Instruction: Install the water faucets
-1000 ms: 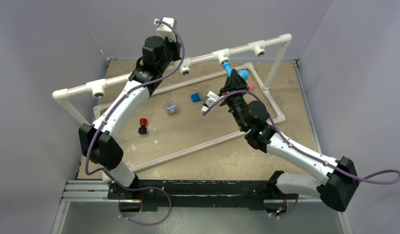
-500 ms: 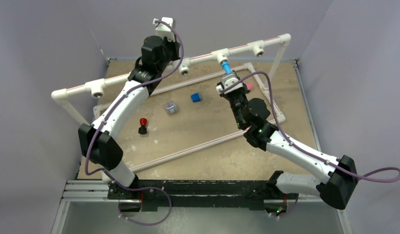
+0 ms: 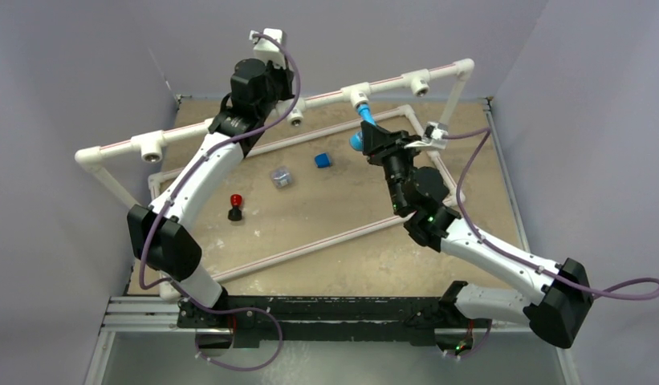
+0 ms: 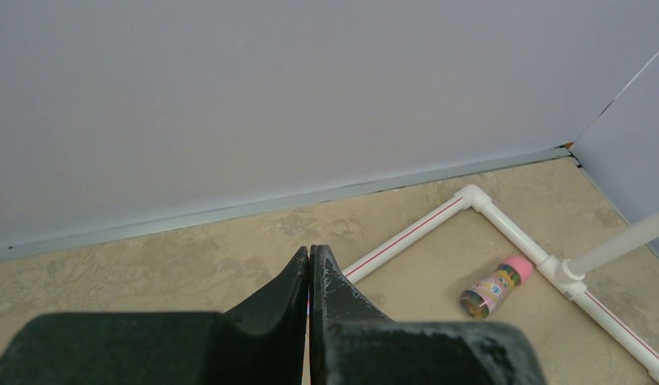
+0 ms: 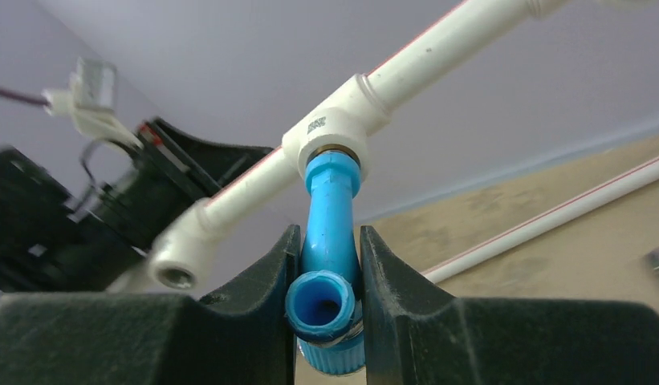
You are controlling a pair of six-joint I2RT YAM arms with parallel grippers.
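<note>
A light-blue water faucet (image 5: 330,208) is plugged by one end into a white tee (image 5: 332,138) of the raised pipe rail, its open spout facing the right wrist camera. My right gripper (image 5: 329,234) is shut on it, one finger on each side. In the top view the faucet (image 3: 363,123) hangs from the second tee (image 3: 358,95) from the right with my right gripper (image 3: 368,138) just below it. My left gripper (image 4: 310,250) is shut with nothing visible between its fingers. In the top view it (image 3: 284,96) sits at the raised rail, left of the faucet.
Empty tees sit on the rail (image 3: 296,117) (image 3: 152,146) (image 3: 415,81). On the floor lie a dark-blue cube (image 3: 323,160), a small clear container (image 3: 282,176), a red-and-black piece (image 3: 235,206) and a brown cylinder with a pink cap (image 4: 493,289). A white floor pipe frame (image 3: 310,247) rings them.
My right wrist has rolled round with the faucet, whose free end swung from the right to the lower left. The raised rail has shifted slightly. The left arm stayed at the rail.
</note>
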